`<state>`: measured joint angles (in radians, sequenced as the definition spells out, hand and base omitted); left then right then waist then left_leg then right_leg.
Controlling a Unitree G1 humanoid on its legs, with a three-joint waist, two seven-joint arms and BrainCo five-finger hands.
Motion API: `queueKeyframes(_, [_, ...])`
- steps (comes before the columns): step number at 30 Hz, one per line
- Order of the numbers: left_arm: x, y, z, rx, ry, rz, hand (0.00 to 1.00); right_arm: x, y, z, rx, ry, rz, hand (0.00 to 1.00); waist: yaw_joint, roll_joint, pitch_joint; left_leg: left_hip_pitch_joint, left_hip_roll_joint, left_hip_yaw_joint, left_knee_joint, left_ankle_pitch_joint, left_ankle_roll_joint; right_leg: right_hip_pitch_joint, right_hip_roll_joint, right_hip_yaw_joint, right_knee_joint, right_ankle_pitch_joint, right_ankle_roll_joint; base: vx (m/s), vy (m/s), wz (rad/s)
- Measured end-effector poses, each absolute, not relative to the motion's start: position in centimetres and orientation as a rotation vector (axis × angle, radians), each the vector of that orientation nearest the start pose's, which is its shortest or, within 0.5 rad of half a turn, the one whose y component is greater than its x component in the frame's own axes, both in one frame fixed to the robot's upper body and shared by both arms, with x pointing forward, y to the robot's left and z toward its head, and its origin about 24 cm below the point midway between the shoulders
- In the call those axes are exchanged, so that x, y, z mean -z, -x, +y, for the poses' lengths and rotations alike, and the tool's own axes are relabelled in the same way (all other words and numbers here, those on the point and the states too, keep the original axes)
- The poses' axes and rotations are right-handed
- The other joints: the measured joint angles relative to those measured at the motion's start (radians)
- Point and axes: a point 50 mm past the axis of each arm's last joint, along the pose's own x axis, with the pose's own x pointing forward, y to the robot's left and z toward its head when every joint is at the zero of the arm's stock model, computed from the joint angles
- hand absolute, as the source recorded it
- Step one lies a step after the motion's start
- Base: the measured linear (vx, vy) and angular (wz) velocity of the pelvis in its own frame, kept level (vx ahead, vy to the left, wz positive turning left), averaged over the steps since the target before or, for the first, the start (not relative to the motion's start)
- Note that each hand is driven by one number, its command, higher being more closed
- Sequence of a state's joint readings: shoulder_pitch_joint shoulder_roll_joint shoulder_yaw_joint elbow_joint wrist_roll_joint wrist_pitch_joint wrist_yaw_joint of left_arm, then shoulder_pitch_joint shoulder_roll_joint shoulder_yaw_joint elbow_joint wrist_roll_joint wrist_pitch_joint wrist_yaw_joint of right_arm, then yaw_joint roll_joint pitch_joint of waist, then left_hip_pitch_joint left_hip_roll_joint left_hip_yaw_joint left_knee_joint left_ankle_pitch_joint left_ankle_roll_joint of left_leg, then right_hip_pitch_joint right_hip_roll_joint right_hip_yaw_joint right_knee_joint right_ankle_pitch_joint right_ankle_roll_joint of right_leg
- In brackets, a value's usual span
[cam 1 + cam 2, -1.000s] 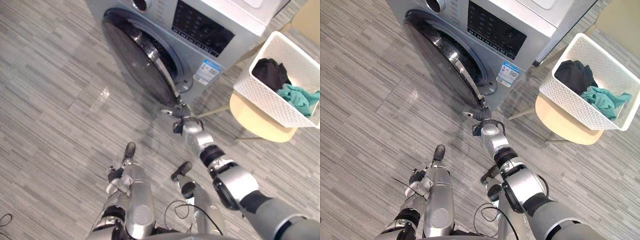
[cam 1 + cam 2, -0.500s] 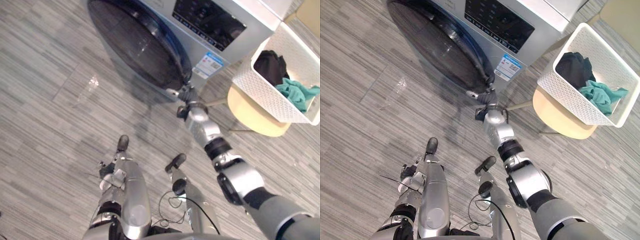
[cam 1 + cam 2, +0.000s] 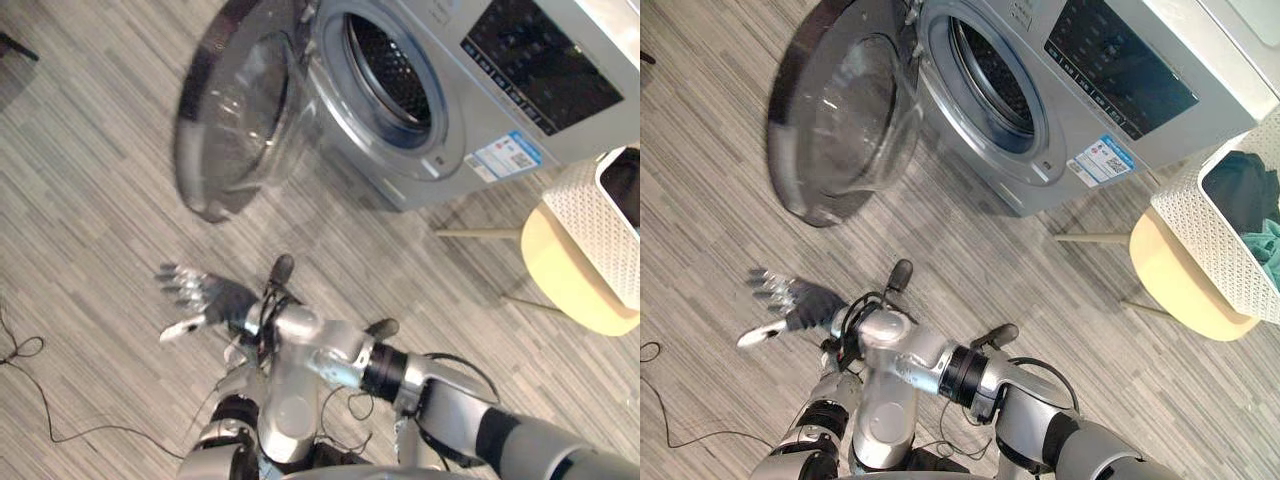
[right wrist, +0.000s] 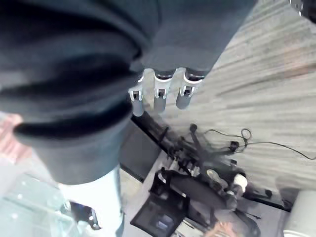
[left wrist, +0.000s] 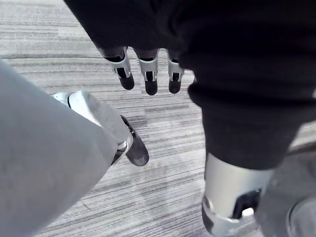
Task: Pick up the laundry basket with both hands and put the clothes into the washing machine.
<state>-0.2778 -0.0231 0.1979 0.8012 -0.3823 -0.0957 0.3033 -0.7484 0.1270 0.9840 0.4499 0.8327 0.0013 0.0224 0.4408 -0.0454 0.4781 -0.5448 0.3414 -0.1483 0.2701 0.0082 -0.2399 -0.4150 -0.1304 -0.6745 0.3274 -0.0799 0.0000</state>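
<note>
Here, one washer [image 3: 440, 175] stands across the upper right of the eye views, its single round door [image 3: 240, 110] swung wide open toward the upper left so that the drum [image 3: 390, 70] shows bare and dark inside. At the right edge, one white basket [image 3: 1215, 240] sits on one pale round stool [image 3: 1175, 275], beside the washer and well apart from both hands. Two pieces of clothing lie in the basket: one dark garment [image 3: 1245, 190] and one teal cloth [image 3: 1272, 245] just below it in the frame. The right hand [image 3: 222, 298] reaches across to the left of centre, low over the grey floor [image 3: 90, 200] and below the open door in the frame, touching neither door nor washer. Its fingers [image 3: 175, 285] are spread apart and straight, the thumb held off to one side, and they hold nothing; the right wrist view shows the same fingers in a straight row with nothing between them. The left hand [image 5: 149, 74] appears in the left wrist view hanging above the floor, its fingers side by side, relaxed and nearly straight, clamped on nothing. Neither hand touches the basket, and the clothes are in it, none in the drum.
</note>
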Motion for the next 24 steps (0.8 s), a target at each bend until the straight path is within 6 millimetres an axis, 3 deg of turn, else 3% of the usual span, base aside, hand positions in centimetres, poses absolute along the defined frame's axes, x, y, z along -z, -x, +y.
queueKeyframes(3, [5.7,-27.1,16.7,-0.405,0.291,0.461,0.0,-9.9,-24.2,11.1,-1.126,-0.237,0.141,0.0,-0.022,-0.002,0.001,0.0,-0.006,0.01,0.022,-0.005,0.006,0.006,-0.009,0.004,0.002,-0.001,0.001,-0.02,0.066,0.01])
queueKeyframes(5, [5.1,-27.8,15.6,-0.317,0.227,0.442,0.0,-9.0,-25.5,10.3,-1.063,-0.199,0.159,0.0,-0.032,-0.002,0.001,0.001,-0.007,0.013,0.024,-0.005,0.007,0.002,-0.009,0.012,0.005,0.0,0.001,-0.05,0.033,-0.09])
queueKeyframes(9, [3.6,-29.3,13.2,-0.117,0.1,0.384,0.0,-6.2,-30.2,6.2,-0.802,-0.123,0.251,0.0,-0.057,-0.002,0.001,0.005,-0.01,0.018,0.029,-0.005,0.008,-0.01,-0.009,0.034,0.008,0.01,0.004,-0.08,0.021,-0.1])
queueKeyframes(10, [3.1,-29.8,12.9,-0.082,0.07,0.365,0.0,-5.7,-31.3,4.9,-0.75,-0.086,0.265,0.0,-0.075,-0.002,0.001,0.005,-0.01,0.021,0.029,-0.006,0.011,-0.012,-0.007,0.04,0.001,0.018,0.002,-0.1,0.019,-0.16])
queueKeyframes(14, [-0.1,-33.5,12.6,0.004,-0.083,0.292,0.0,-5.4,-33.3,1.5,-0.637,-0.013,0.244,0.0,-0.132,-0.007,0.001,0.009,-0.01,0.05,0.021,-0.006,0.014,-0.024,0.014,0.081,-0.058,0.073,0.0,-0.06,0.018,-0.28])
queueKeyframes(17, [-3.7,-36.9,15.3,-0.021,-0.221,0.257,0.0,-6.1,-34.4,-0.1,-0.568,-0.036,0.208,0.0,-0.204,-0.032,0.012,0.004,-0.007,0.082,0.029,-0.004,0.011,-0.03,0.044,0.119,-0.128,0.135,-0.01,-0.04,0.019,-0.47])
queueKeyframes(19, [-9.2,-39.5,20.4,-0.117,-0.342,0.175,0.0,-5.4,-34.5,-1.1,-0.538,-0.027,0.229,0.0,-0.261,-0.09,0.02,-0.027,0.004,0.108,0.065,-0.013,0.019,-0.05,0.061,0.15,-0.174,0.177,-0.006,-0.03,0.017,-0.46])
queueKeyframes(20, [-10.8,-39.9,21.6,-0.137,-0.37,0.146,0.0,-5.0,-34.5,-1.7,-0.521,-0.032,0.241,0.0,-0.271,-0.104,0.02,-0.043,0.01,0.112,0.082,-0.022,0.019,-0.057,0.067,0.156,-0.19,0.194,-0.01,-0.02,0.049,-0.52])
queueKeyframes(21, [-14.2,-40.5,23.6,-0.179,-0.415,0.081,0.0,-4.0,-34.4,-3.5,-0.464,-0.063,0.267,0.0,-0.287,-0.117,0.022,-0.09,0.032,0.109,0.142,-0.048,0.018,-0.066,0.092,0.164,-0.222,0.221,-0.007,0.0,0.08,-0.59])
queueKeyframes(22, [-17.0,-40.8,25.0,-0.195,-0.467,0.038,0.0,-3.3,-34.1,-5.0,-0.413,-0.119,0.285,0.0,-0.291,-0.119,0.021,-0.14,0.061,0.105,0.211,-0.082,0.016,-0.083,0.118,0.174,-0.236,0.236,0.003,0.0,0.073,-0.63])
queueKeyframes(23, [-18.2,-40.7,25.9,-0.205,-0.494,0.025,0.0,-3.0,-33.9,-5.8,-0.386,-0.145,0.289,0.0,-0.292,-0.12,0.021,-0.163,0.076,0.102,0.241,-0.097,0.017,-0.09,0.132,0.181,-0.245,0.243,0.01,0.0,0.103,-0.66])
queueKeyframes(24, [-20.6,-40.4,27.9,-0.224,-0.558,0.011,0.0,-2.4,-33.3,-7.7,-0.326,-0.205,0.283,0.0,-0.302,-0.121,0.02,-0.212,0.1,0.095,0.293,-0.122,0.018,-0.107,0.155,0.186,-0.266,0.26,0.017,0.01,0.067,-0.49])
